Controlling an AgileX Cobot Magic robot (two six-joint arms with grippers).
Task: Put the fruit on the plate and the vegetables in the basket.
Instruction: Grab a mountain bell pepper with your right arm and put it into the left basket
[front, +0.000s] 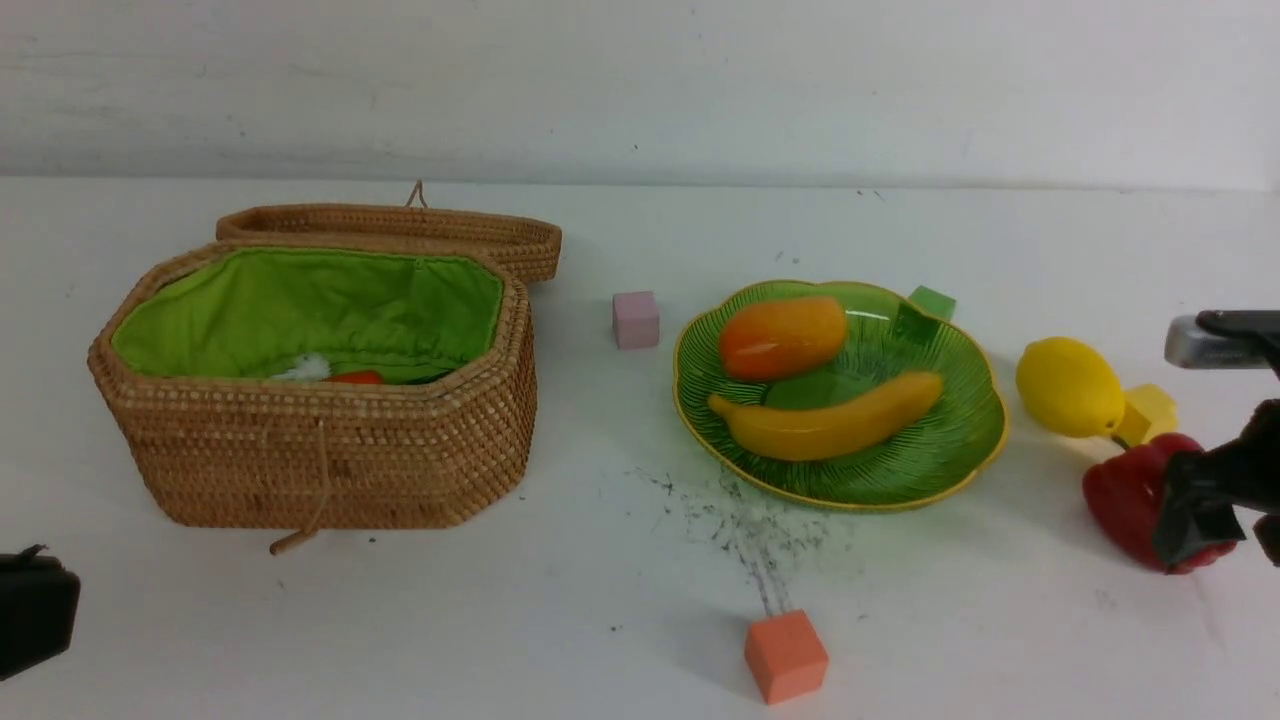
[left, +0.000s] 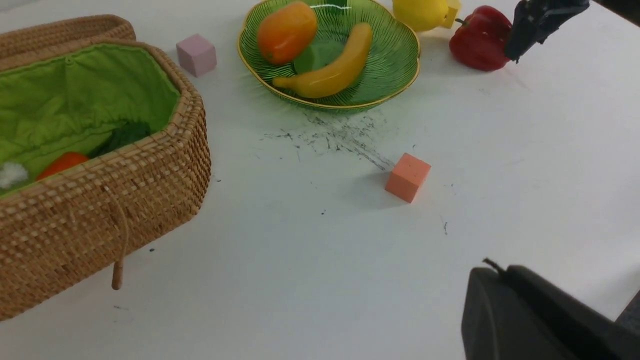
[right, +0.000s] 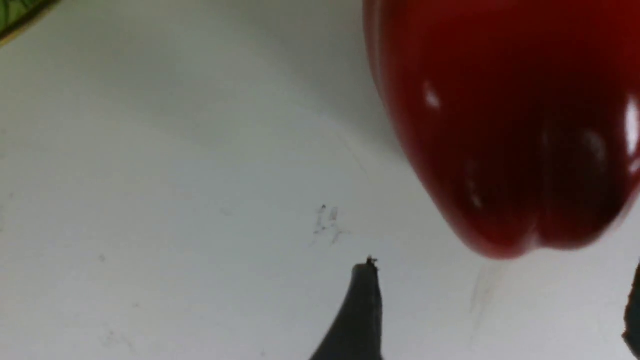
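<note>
Right gripper (front: 1203, 508) is down low at the red bell pepper (front: 1125, 495), jaws spread wide, nothing in them. From the front it overlaps the pepper's near-right side, so it looks like contact, but I honestly can't tell from that angle. The right wrist cam helps: the pepper lies on the table (front: 600, 600) just beyond the fingertips (right: 367, 300), lined up with the gap rather than inside it.

The lemon (front: 1070, 387) is just past the pepper, beside the plate (front: 960, 470), which has the mango (front: 782, 336) and banana (front: 830, 420) on it. The left wrist cam shows the carrot (left: 62, 162) and its leaves down in the basket (left: 125, 200); the front view only catches a sliver. Left gripper (front: 35, 610) is at the near-left, closed up.
</note>
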